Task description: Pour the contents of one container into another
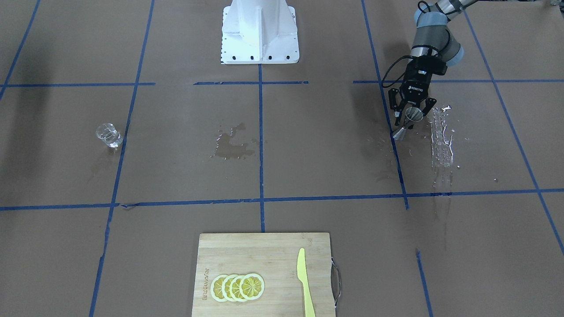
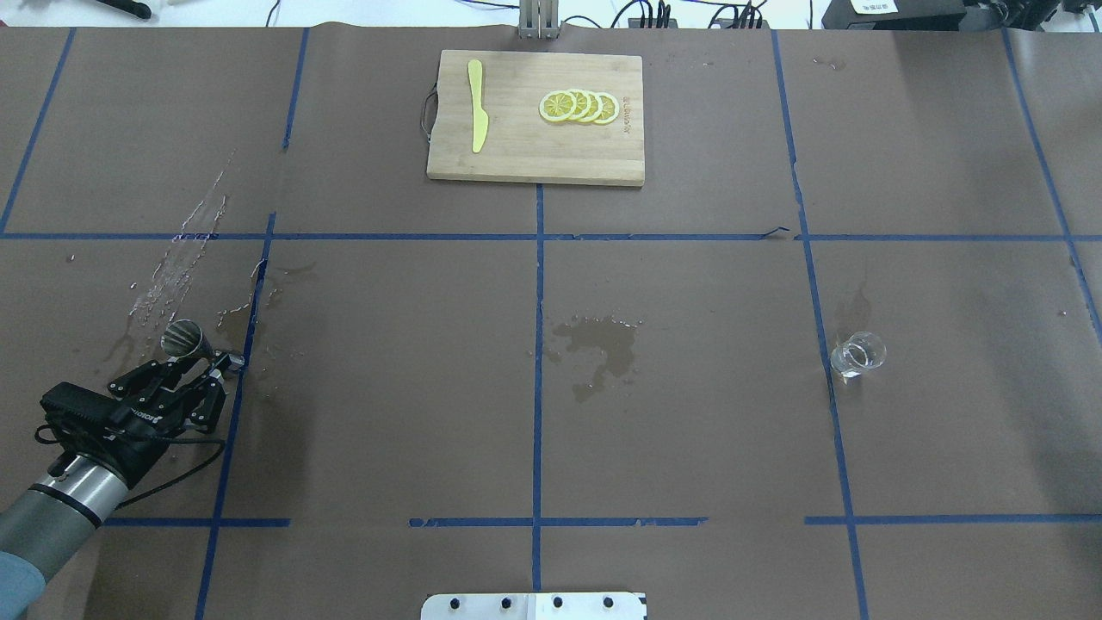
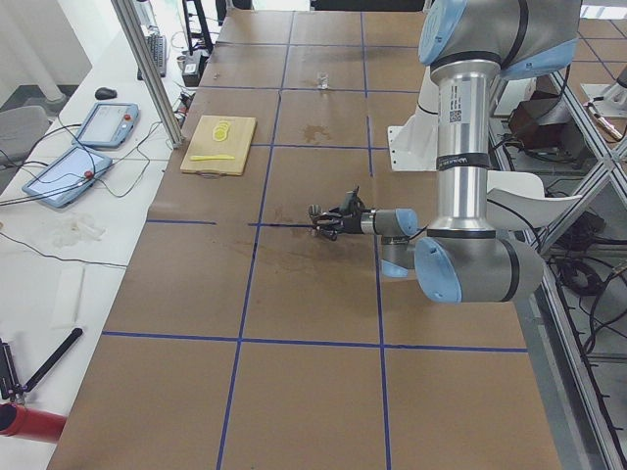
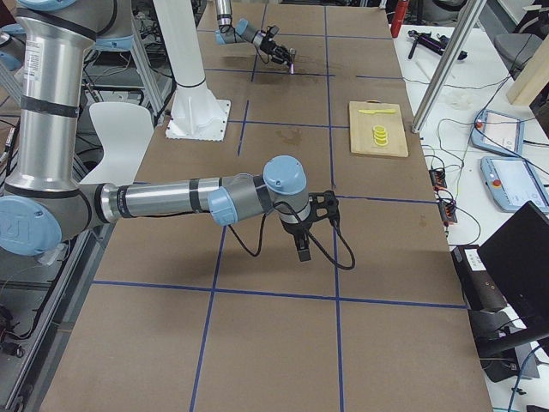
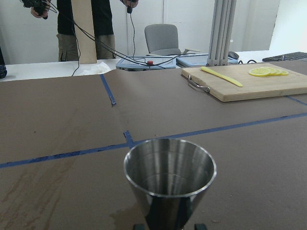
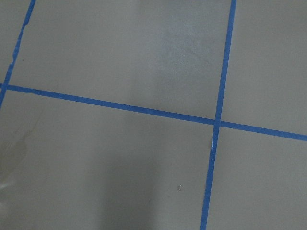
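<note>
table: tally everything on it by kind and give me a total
glass cup: 1
steel jigger: 1
cutting board: 1
yellow knife: 1
lemon slices: 4
total: 8

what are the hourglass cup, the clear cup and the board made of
jigger: looks like polished stainless steel, mirror-bright, with reflections on its inner wall.
clear cup: seems to be glass, see-through with bright glints; clear plastic can't be ruled out.
board: pale wood or bamboo, matte, with faint strip grain.
</note>
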`<state>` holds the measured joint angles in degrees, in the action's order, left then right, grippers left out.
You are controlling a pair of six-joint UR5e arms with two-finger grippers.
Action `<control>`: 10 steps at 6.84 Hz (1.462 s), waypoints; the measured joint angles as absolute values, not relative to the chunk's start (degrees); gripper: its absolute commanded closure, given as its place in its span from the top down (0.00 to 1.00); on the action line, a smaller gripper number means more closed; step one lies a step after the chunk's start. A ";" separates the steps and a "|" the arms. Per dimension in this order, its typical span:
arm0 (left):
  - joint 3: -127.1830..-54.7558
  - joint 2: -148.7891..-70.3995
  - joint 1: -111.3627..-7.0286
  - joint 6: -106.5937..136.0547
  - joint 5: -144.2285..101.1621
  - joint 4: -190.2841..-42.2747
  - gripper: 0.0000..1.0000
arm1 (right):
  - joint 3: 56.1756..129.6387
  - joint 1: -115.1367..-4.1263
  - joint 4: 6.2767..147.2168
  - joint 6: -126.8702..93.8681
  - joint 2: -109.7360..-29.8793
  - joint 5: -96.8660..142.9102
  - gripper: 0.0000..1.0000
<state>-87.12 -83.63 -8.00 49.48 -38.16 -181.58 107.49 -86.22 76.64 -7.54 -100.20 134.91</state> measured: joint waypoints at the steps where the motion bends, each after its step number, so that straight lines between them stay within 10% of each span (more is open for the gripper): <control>1: -87.12 -83.58 -8.02 49.48 -38.25 -181.60 0.46 | 107.48 -86.22 76.64 -7.50 -100.20 134.91 1.00; 10: -87.19 -83.50 -8.84 49.40 -38.75 -181.89 0.46 | 107.32 -86.22 76.64 -7.43 -100.11 134.91 1.00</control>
